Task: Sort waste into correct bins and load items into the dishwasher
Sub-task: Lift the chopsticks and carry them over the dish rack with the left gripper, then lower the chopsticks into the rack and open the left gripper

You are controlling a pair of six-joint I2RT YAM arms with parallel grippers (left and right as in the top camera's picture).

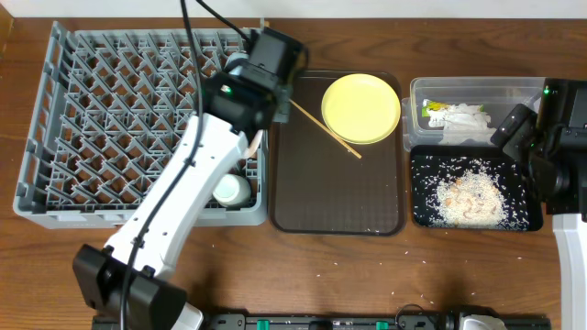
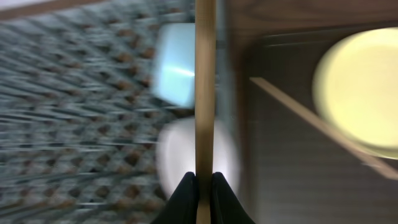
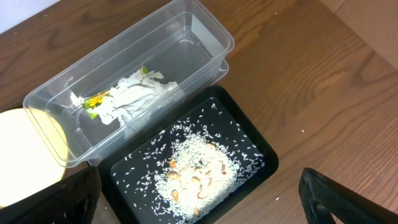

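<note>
My left gripper [image 2: 204,180] is shut on a wooden chopstick [image 2: 204,87], held over the right edge of the grey dish rack [image 1: 110,119]. In the blurred left wrist view, a light blue bowl [image 2: 177,65] and a white bowl [image 2: 180,155] sit in the rack below it. A small white cup [image 1: 231,190] stands in the rack's front right corner. The second chopstick [image 1: 326,128] lies on the brown tray beside the yellow plate [image 1: 360,108]. My right gripper [image 3: 199,205] is open and empty above the black tray [image 3: 261,149], which holds rice scraps [image 3: 199,165]. The clear tub [image 3: 217,37] holds white paper [image 3: 137,93] and the wrapper [image 3: 93,102].
The dark brown serving tray [image 1: 335,192] lies between the rack and the bins, with the plate at its far right corner. A few rice grains [image 1: 413,266] are scattered on the wooden table in front of it. The left arm stretches diagonally over the rack's right side.
</note>
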